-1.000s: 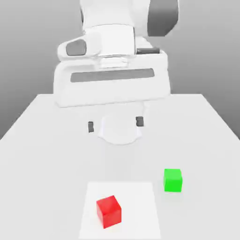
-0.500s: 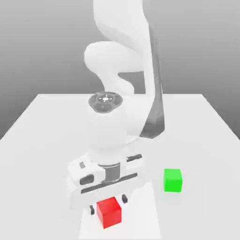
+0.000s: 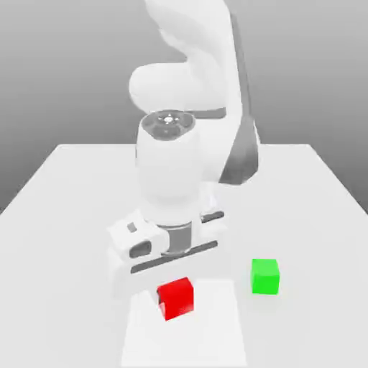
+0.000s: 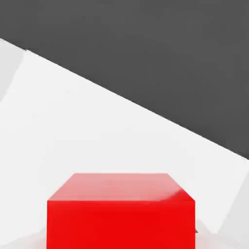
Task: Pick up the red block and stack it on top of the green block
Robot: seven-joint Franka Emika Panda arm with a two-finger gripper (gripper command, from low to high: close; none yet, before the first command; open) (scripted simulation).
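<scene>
The red block (image 3: 176,297) hangs just under the white hand, slightly tilted and raised a little above the table. My gripper (image 3: 174,289) is shut on the red block, with the hand's body right above it. In the hand view the red block (image 4: 121,210) sits close to the camera, its top face and one side showing. The green block (image 3: 265,276) rests on the table to the exterior view's right of the red block, a short gap away, untouched.
The white table (image 3: 65,215) stretches back to the arm's base. A brighter white square patch (image 3: 215,338) lies on it beneath the red block. The arm's upper links (image 3: 194,86) rise over the table's middle.
The hand came down over the red block, its fingers closed on it, and the block has risen a little and shifted toward the green block. The green block has not moved.
</scene>
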